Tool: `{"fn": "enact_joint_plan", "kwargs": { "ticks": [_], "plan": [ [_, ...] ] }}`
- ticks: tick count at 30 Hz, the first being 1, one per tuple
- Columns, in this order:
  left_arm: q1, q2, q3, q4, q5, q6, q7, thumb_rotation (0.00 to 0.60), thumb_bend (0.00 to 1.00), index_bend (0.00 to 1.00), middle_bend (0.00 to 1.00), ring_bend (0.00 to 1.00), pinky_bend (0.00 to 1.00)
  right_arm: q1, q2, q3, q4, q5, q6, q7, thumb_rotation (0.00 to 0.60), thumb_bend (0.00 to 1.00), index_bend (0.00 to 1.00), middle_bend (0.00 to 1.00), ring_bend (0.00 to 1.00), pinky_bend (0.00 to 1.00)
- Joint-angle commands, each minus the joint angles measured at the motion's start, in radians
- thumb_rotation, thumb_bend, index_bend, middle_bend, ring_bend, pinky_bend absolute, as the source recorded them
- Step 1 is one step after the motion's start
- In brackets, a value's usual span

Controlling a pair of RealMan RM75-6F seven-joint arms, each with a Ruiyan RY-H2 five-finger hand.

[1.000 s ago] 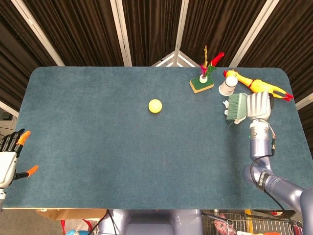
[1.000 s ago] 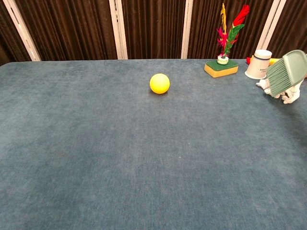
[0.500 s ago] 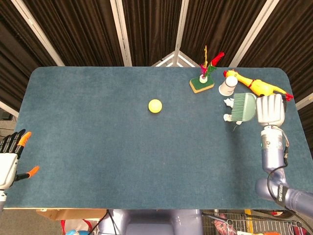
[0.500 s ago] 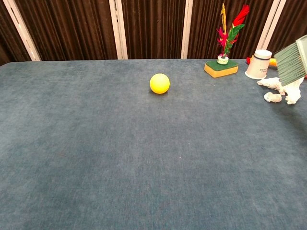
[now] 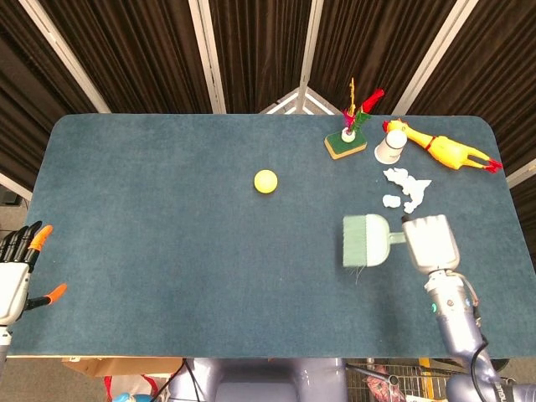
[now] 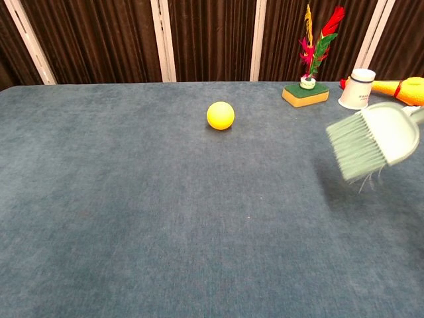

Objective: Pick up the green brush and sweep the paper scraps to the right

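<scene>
Table [image 5: 167, 251] covered in blue-grey felt, backed by dark curtains [image 5: 142, 50] with pale poles. On it: one yellow ball [image 5: 265, 181] near centre; one sponge [image 5: 346, 146] at 1 o'clock carrying a feathered shuttlecock [image 5: 358, 113]; one white cup [image 5: 390, 148] just beside it; one rubber chicken [image 5: 440, 146] toward 2 o'clock. Three or so paper scraps [image 5: 405, 188] clustered below the cup, touching or nearly so. One green brush [image 5: 365, 240], at 4 o'clock from the ball, bristles pointing to 9 o'clock, well short of the scraps and apparently above the felt. Right hand [image 5: 430, 243] wrapped on the brush handle. Left hand [image 5: 15, 272] off the table's 8 o'clock corner, holding nothing, fingers spread.
</scene>
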Motion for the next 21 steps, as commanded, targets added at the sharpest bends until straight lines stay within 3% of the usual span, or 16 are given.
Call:
{"fn": "enact_joint_plan", "kwargs": {
  "ticks": [1, 4, 6, 9, 15, 17, 21],
  "plan": [
    [0.000, -0.001, 0.000, 0.001, 0.000, -0.001, 0.000, 0.600, 0.01, 0.00, 0.00, 0.00, 0.00, -0.024, -0.087, -0.029, 0.013, -0.017, 0.002, 0.018, 0.600, 0.64, 0.74, 0.92, 0.94, 0.82],
    [0.000, 0.000, 0.000, 0.001, 0.000, 0.000, -0.001, 0.600, 0.01, 0.00, 0.00, 0.00, 0.00, -0.032, -0.151, -0.031, 0.046, -0.012, 0.004, 0.032, 0.600, 0.64, 0.71, 0.92, 0.91, 0.78],
    [0.000, 0.000, -0.001, 0.001, -0.001, 0.000, -0.003, 0.600, 0.01, 0.00, 0.00, 0.00, 0.00, -0.037, -0.187, -0.032, 0.071, -0.002, 0.000, 0.041, 0.600, 0.64, 0.65, 0.86, 0.84, 0.69],
    [0.001, 0.001, -0.002, 0.002, 0.000, 0.001, -0.006, 0.600, 0.01, 0.00, 0.00, 0.00, 0.00, -0.044, -0.227, -0.046, 0.106, 0.003, 0.001, 0.029, 0.600, 0.59, 0.44, 0.62, 0.60, 0.45],
    [0.001, 0.001, -0.001, 0.004, 0.000, 0.001, -0.007, 0.600, 0.01, 0.00, 0.00, 0.00, 0.00, -0.056, -0.264, -0.073, 0.166, -0.012, 0.043, -0.044, 0.600, 0.45, 0.06, 0.22, 0.20, 0.22],
    [0.001, 0.000, -0.001, 0.005, 0.001, 0.001, -0.006, 0.600, 0.01, 0.00, 0.00, 0.00, 0.00, -0.060, -0.264, -0.076, 0.177, -0.017, 0.056, -0.058, 0.600, 0.40, 0.00, 0.10, 0.08, 0.15],
    [0.001, 0.000, 0.000, 0.005, 0.005, 0.003, -0.001, 0.600, 0.01, 0.00, 0.00, 0.00, 0.00, -0.074, -0.240, -0.076, 0.168, 0.004, 0.080, -0.087, 0.600, 0.37, 0.00, 0.02, 0.01, 0.10]
  ]
}}
